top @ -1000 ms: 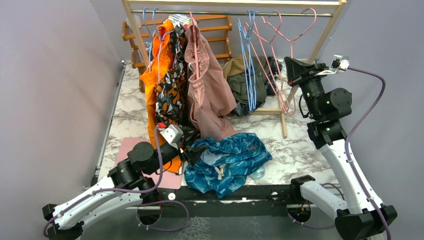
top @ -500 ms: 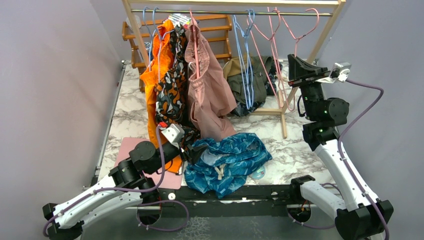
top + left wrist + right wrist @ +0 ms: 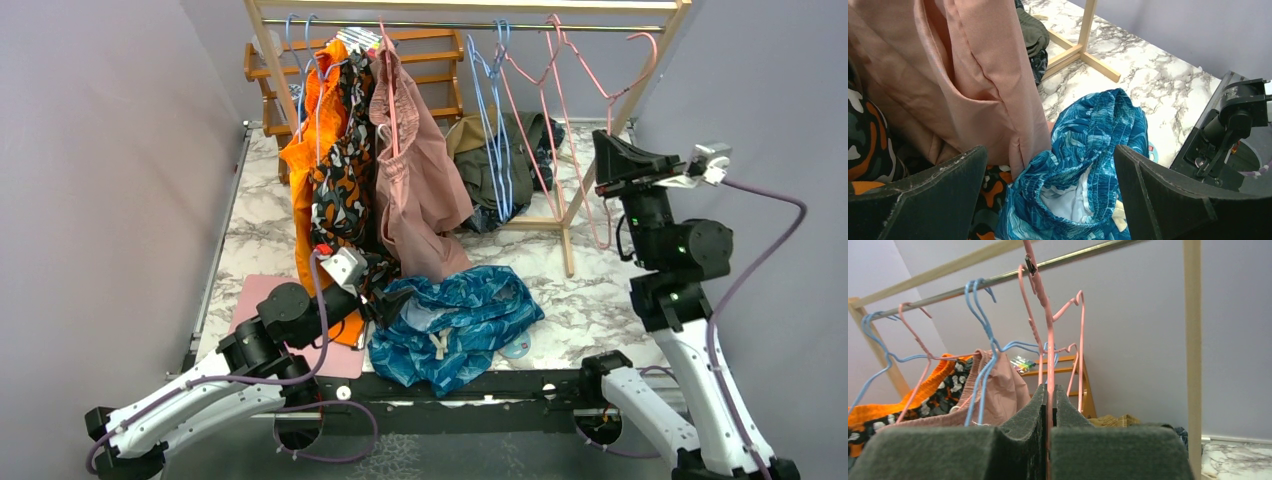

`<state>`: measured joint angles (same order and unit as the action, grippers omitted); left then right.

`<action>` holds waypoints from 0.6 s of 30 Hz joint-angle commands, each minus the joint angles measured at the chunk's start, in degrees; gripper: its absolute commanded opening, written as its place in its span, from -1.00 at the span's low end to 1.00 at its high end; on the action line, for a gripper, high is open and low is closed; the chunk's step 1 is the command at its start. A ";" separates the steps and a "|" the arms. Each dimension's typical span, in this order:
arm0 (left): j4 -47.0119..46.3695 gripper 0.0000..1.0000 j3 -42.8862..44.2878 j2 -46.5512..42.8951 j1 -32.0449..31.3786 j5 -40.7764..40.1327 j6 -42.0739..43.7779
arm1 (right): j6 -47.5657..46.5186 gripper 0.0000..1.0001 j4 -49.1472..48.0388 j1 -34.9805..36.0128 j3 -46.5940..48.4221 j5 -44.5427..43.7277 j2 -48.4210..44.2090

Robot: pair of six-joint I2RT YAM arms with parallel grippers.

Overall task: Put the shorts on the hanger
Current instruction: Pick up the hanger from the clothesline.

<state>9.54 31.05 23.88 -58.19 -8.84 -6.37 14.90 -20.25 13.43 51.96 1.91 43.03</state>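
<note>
Left gripper (image 3: 1050, 155): fingers spread wide, holding nothing, well above the desk (image 3: 1148, 85).
Shorts (image 3: 1098, 140): teal-blue with a leaf print, crumpled in a heap on the desk straight ahead of the left gripper and just past its fingertips; apart from both fingers.
Dusty-pink shorts (image 3: 983, 75): hanging ahead and to the left of the left gripper, the hem touching the teal heap.
Orange-black patterned shorts (image 3: 335, 190): hanging further left of the left gripper, against the pink pair.
Right gripper (image 3: 1048, 390): raised high, fingers pressed together, pinching the hanger's wire.
Hanger (image 3: 1050, 340): thin and pink, its wire runs up from between the right gripper's fingers to the metal rail (image 3: 948, 292); whether the hook is on the rail I cannot tell.
Light blue hangers (image 3: 983, 330): on the rail, left of the right gripper.
Wooden post (image 3: 1193, 340): upright, right of the right gripper.
</note>
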 commanded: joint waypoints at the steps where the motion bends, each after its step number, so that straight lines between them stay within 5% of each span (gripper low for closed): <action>1: 0.09 0.98 -0.12 -1.94 0.27 -1.62 -0.21 | -0.60 -0.99 12.22 0.19 4.71 1.73 -4.53; 18: 2.05 0.98 1.01 -6.65 0.27 -4.15 -2.64 | 6.57 -0.99 50.79 0.24 8.02 0.04 -18.83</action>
<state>9.93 31.05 18.52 -58.19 -11.16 -7.77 19.99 18.22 13.43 56.55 2.44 24.97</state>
